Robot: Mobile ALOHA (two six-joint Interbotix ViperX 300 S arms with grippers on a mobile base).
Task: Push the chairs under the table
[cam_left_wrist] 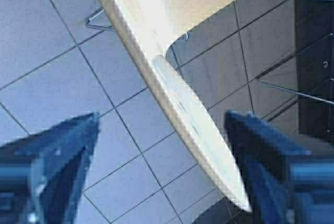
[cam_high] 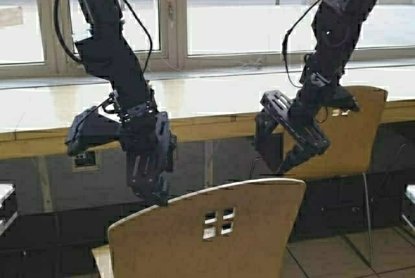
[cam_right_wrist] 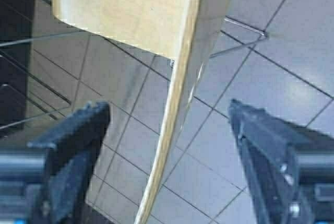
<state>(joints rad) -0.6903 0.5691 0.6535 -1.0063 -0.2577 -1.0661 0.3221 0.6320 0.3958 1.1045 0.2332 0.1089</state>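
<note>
Both grippers – left (cam_high: 154,190), right (cam_high: 285,161) – spread wide astride the near chair's (cam_high: 214,226) back edge, lower centre; table (cam_high: 194,126) behind.

Big windows (cam_high: 272,6) with pale frames are running across the back, and bright light is coming in through them. A grey tiled floor (cam_left_wrist: 47,62) with dark lines between the tiles is lying below. A dark wall panel (cam_high: 39,226) is standing low down, with a small socket plate (cam_high: 85,159) sitting in it.
</note>
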